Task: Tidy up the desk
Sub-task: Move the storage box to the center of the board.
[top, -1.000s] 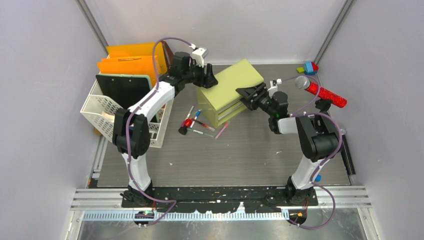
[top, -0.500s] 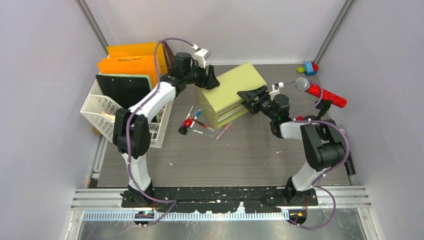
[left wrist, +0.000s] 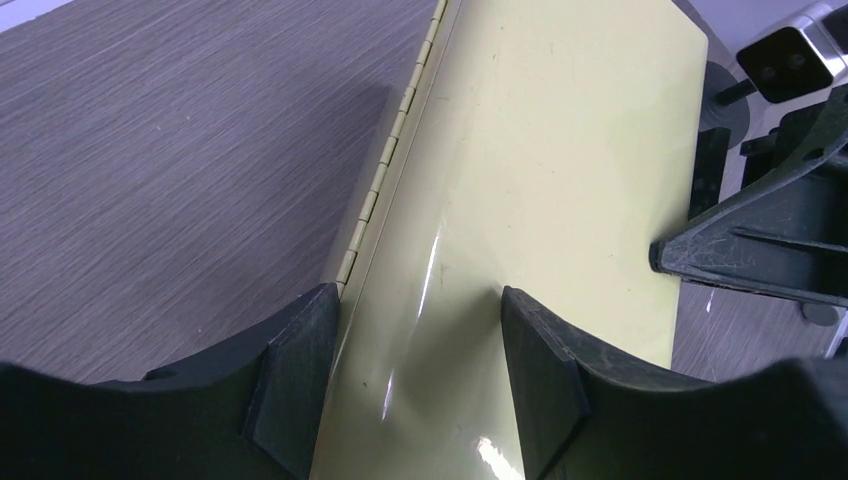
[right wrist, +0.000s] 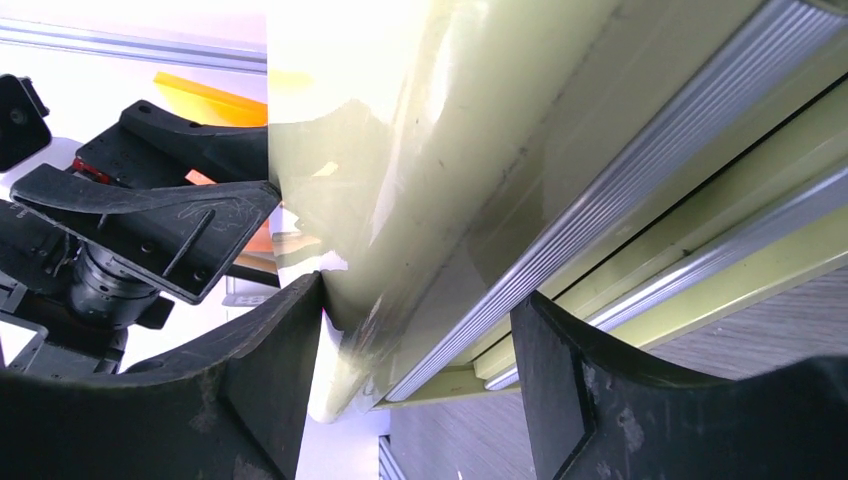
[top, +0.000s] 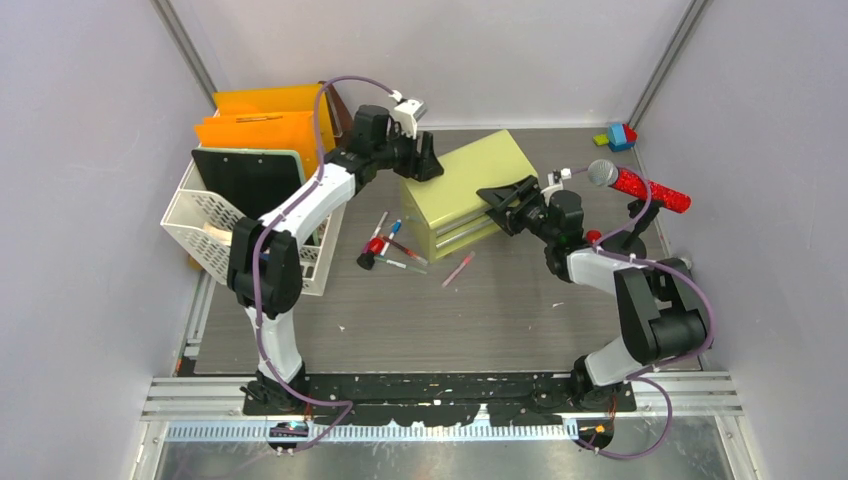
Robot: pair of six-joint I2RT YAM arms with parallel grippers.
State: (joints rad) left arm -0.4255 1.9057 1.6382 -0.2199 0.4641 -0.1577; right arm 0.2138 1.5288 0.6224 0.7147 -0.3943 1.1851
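Evidently little of the tidying has been completed: the desk [top: 500, 310] is spread across the whole workspace, and loose pens [top: 385, 245] are left scattered on it in front of the yellow-green drawer cabinet [top: 465, 180], with one pink pen [top: 458, 270] lying apart from the rest. A red microphone [top: 645, 187] and some toy blocks [top: 618, 135] are left lying at the right and far-right edge, while a black clipboard [top: 245, 175] and orange folders [top: 265, 115] are already stood in or behind the white basket [top: 200, 235] at the left. The cabinet is being handled from both ends. The left gripper [left wrist: 418, 293] is set over its hinged back edge with the jaws standing apart, the top running on past one finger, and the edge is clamped between them. The right gripper [right wrist: 420, 290] is likewise held wide astride the front corner beside the drawer rails. Compared with a second ago, the cabinet has been turned and carried a little toward the right, the pink pen has been shifted nearer the arms, and the right arm's elbow has been swung outward. The pens, microphone and blocks are judged still to be put away.
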